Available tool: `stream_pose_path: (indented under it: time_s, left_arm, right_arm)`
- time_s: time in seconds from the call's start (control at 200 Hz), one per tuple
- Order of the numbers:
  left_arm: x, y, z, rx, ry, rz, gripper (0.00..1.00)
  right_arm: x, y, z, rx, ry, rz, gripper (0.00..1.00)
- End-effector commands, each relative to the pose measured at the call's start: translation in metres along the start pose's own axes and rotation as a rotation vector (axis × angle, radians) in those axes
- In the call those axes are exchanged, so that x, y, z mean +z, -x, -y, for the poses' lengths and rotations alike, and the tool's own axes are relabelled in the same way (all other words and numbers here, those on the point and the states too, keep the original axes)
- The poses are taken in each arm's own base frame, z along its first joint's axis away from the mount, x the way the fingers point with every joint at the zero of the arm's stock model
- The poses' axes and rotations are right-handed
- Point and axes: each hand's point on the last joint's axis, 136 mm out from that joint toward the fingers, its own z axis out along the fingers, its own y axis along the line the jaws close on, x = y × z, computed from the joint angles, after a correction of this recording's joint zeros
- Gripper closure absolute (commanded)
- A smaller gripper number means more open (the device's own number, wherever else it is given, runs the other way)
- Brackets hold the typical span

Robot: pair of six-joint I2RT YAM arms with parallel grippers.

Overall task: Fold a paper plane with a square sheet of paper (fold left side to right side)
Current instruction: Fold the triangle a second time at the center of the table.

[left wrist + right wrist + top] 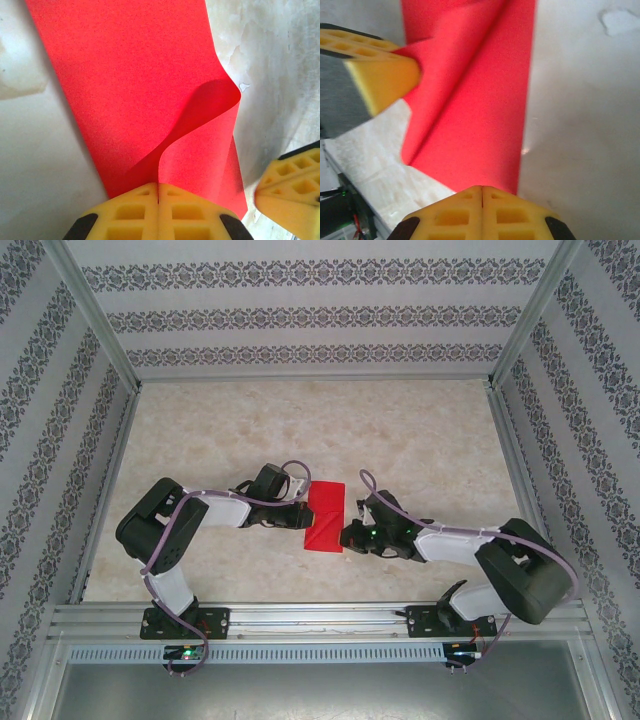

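Here I am at the middle of the pale marbled tabletop (420,430). The square sheet of paper (324,515) lies right between my two arms, just below the centre of the overhead frame. From above it reads as a bright red upright rectangle, taller than wide, with a nearly level lower edge. My left gripper (297,517) comes in from the left and meets the sheet's left edge. My right gripper (349,536) comes in from the right and sits at its lower right corner.

Down at my left wrist, the yellow fingers (130,215) are pressed together at the bottom centre of the frame with no gap between them. A loose upper layer of the red paper curls up off the flat part and runs straight into the seam, so the left gripper is clamped on the paper. The rest of the sheet stretches flat toward the top of the frame. A yellow finger (295,185) of my right gripper shows at the lower right, just beside the paper's corner.

Over at my right wrist, the fingers (455,217) are together too, bottom centre, with the sheet's near edge right at their tips. Whether any paper is caught between them, I cannot tell. In the upper left, my left gripper's yellow finger (380,70) holds a raised fold of the sheet.
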Motion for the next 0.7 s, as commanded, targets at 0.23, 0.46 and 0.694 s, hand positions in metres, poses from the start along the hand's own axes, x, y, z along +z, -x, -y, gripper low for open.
stream_pose_path:
  time_s: [0.23, 0.46, 0.694]
  left_arm:
    - [0.001, -0.004, -0.012, -0.01, 0.034, -0.024, 1.0]
    - [0.001, -0.004, -0.013, -0.011, 0.04, -0.024, 1.0]
    - [0.0, -0.004, -0.013, -0.012, 0.042, -0.024, 1.0]
  right_arm:
    - [0.002, 0.033, -0.041, -0.064, 0.082, 0.132, 1.0]
    - [0.023, 0.038, -0.055, -0.079, 0.102, 0.109, 1.0]
    - [0.043, 0.037, -0.054, -0.076, 0.092, 0.081, 1.0]
